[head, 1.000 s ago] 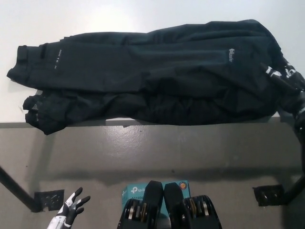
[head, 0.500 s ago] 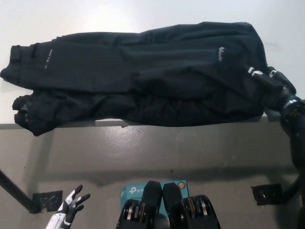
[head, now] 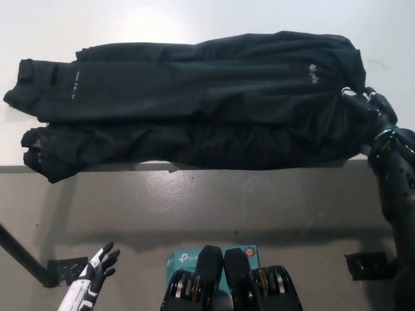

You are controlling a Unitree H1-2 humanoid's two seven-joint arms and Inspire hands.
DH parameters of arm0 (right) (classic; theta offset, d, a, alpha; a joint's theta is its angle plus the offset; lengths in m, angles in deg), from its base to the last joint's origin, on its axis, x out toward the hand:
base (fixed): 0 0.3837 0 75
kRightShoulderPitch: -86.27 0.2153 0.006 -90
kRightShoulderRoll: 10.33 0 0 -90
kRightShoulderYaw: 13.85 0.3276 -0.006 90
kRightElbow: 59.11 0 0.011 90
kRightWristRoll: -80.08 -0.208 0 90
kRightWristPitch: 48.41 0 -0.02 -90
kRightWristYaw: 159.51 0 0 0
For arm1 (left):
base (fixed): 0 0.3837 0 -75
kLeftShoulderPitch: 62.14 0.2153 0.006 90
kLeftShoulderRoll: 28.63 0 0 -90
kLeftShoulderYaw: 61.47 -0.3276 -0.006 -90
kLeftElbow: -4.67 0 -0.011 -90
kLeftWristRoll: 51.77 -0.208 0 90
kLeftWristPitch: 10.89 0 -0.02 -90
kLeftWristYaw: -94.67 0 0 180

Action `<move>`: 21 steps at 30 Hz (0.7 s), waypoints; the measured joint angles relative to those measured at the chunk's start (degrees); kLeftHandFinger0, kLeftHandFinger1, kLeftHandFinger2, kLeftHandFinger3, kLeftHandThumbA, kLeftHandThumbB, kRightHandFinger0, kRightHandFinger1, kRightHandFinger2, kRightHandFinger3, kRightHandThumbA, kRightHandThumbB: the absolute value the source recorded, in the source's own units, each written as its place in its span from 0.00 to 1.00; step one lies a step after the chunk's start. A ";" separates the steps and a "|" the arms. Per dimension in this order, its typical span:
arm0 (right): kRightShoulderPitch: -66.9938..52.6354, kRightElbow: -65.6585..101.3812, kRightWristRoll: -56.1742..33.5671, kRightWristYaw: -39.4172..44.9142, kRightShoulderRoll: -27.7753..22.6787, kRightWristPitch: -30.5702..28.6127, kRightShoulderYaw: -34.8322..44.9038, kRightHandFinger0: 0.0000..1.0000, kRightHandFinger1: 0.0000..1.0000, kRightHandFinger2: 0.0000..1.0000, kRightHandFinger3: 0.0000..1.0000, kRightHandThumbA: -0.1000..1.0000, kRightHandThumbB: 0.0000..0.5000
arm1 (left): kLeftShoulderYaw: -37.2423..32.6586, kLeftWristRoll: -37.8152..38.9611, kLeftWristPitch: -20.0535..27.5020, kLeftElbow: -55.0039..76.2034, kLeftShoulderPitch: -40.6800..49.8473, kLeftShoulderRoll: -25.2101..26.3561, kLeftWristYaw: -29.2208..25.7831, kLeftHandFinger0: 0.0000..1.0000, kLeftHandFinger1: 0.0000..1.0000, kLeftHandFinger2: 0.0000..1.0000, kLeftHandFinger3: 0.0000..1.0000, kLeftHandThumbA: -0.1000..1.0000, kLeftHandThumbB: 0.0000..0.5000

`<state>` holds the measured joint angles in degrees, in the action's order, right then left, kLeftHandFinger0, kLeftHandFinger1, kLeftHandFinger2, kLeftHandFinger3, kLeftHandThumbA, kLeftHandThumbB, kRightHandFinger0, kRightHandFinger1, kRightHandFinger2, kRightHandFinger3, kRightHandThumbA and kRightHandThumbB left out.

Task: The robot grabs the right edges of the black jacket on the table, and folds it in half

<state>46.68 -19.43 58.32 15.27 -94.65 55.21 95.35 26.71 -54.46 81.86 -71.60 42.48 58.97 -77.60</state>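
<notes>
The black jacket [head: 194,97] lies spread lengthwise across the white table [head: 194,19], with its lower folds reaching the table's front edge. My black right hand [head: 367,103] rests against the jacket's right edge at the table's right side, and its forearm comes up from below right. Black hand on black cloth hides how the hand grips. My white left hand [head: 98,264] hangs low at the lower left, below the table, open and holding nothing.
The table's front edge [head: 130,167] runs across the middle of the picture, with grey floor [head: 194,201] below it. On the floor are a teal box [head: 188,258], two black foot plates [head: 65,269] [head: 366,264] and a dark table leg [head: 19,256].
The view shifted slightly. My right hand has moved left and taken the jacket's right edge inward with it. The left hand stays low at the lower left.
</notes>
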 measured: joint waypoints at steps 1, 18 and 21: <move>0.24 0.01 0.01 -0.29 0.02 -0.47 0.29 0.00 0.38 0.77 0.74 0.00 0.22 | 0.12 0.10 -0.04 0.00 -0.25 -0.23 -0.01 1.00 1.00 1.00 1.00 1.00 0.41; 4.11 6.48 -0.12 -3.51 -2.33 -2.06 4.86 0.00 0.41 0.81 0.81 0.00 0.23 | 2.91 2.25 -0.01 -1.66 -3.38 -2.54 -0.05 1.00 1.00 1.00 1.00 1.00 0.48; 4.92 6.46 0.05 -3.66 -3.35 -2.32 4.78 0.00 0.41 0.80 0.80 0.00 0.22 | 3.11 2.29 0.29 -2.69 -3.74 -2.82 -0.07 1.00 1.00 1.00 1.00 1.00 0.49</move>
<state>51.61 -12.96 58.37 11.61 -98.00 52.89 100.13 29.83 -52.17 82.15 -74.29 38.74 56.14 -77.67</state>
